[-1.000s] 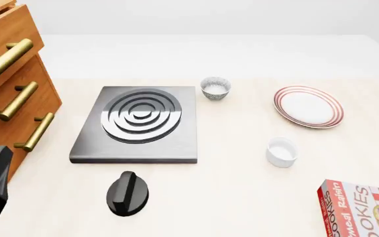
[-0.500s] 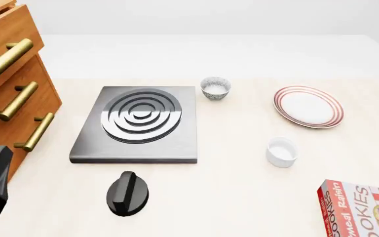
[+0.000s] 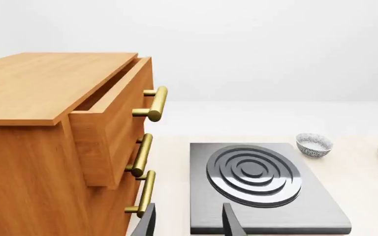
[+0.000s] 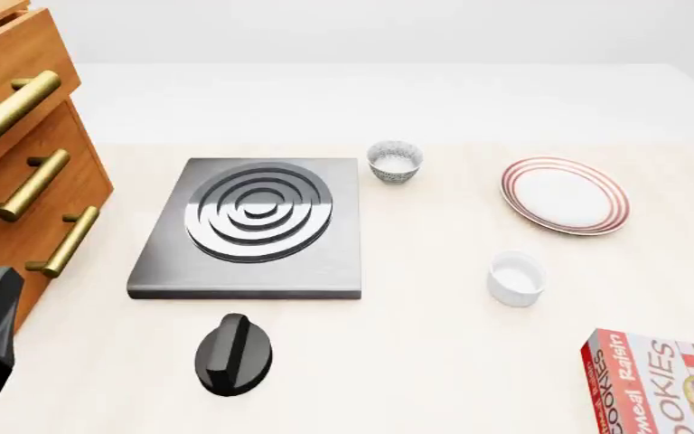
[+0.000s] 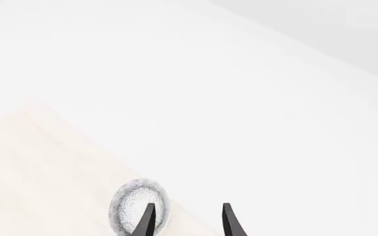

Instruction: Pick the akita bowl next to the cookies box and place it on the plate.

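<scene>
A grey-and-white patterned akita bowl (image 5: 138, 206) lies on the table just ahead of my right gripper (image 5: 187, 223), beside one fingertip. That gripper is open and holds nothing. This bowl and the right gripper do not show in the front view. The cookies box (image 4: 661, 384) lies at the front right corner. A second akita bowl (image 4: 394, 161) stands by the stove's far right corner. The plate (image 4: 564, 194) rests at the right. My left gripper (image 3: 189, 226) is open and empty, near the stove's front edge.
A dark stove plate (image 4: 250, 226) with a round knob (image 4: 236, 354) in front of it fills the middle left. A wooden drawer cabinet (image 4: 22, 163) stands at the left, its top drawer slightly out. A plain white ramekin (image 4: 517, 278) sits between plate and box.
</scene>
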Action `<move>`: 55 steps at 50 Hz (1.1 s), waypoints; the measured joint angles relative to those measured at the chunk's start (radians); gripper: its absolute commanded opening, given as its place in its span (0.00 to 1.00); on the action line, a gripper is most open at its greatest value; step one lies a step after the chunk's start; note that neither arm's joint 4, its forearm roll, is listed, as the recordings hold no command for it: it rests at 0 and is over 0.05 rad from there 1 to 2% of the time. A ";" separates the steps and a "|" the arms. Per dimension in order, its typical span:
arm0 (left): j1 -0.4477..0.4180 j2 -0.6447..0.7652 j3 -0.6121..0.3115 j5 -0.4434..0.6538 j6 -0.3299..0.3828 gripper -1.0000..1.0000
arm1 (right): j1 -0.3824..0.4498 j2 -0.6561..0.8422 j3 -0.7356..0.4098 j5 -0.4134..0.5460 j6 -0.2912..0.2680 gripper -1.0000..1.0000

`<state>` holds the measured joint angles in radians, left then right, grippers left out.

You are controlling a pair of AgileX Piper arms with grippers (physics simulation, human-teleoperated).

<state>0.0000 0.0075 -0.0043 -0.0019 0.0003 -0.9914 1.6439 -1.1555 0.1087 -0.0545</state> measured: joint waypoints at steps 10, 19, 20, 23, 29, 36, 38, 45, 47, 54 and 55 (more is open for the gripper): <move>0.000 0.000 0.000 0.000 0.000 1.00 | 0.025 0.037 0.045 -0.071 0.037 1.00; 0.000 0.000 0.000 0.000 0.000 1.00 | 0.041 0.075 0.083 -0.136 0.060 1.00; 0.000 0.000 0.000 0.000 0.000 1.00 | 0.041 0.079 0.086 -0.143 0.062 1.00; 0.000 0.000 0.000 0.000 0.000 1.00 | 0.040 0.094 0.093 -0.162 0.068 1.00; 0.000 0.000 0.000 0.000 0.000 1.00 | 0.040 0.121 0.109 -0.201 0.079 1.00; 0.000 0.000 0.000 0.000 0.000 1.00 | 0.038 0.155 0.119 -0.237 0.099 1.00; 0.000 0.000 0.000 0.000 0.000 1.00 | 0.039 0.165 0.120 -0.245 0.107 1.00; 0.000 0.000 0.000 0.000 0.000 1.00 | 0.043 0.197 0.125 -0.272 0.124 1.00; 0.000 0.000 0.000 0.000 0.000 1.00 | 0.044 0.205 0.127 -0.279 0.128 1.00; 0.000 0.000 0.000 0.000 0.000 1.00 | 0.052 0.233 0.132 -0.306 0.139 1.00; 0.000 0.000 0.000 0.000 0.000 1.00 | 0.053 0.238 0.132 -0.311 0.140 1.00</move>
<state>-0.0001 0.0075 -0.0043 -0.0019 0.0002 -0.9381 1.8819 -1.0232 -0.2019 0.0854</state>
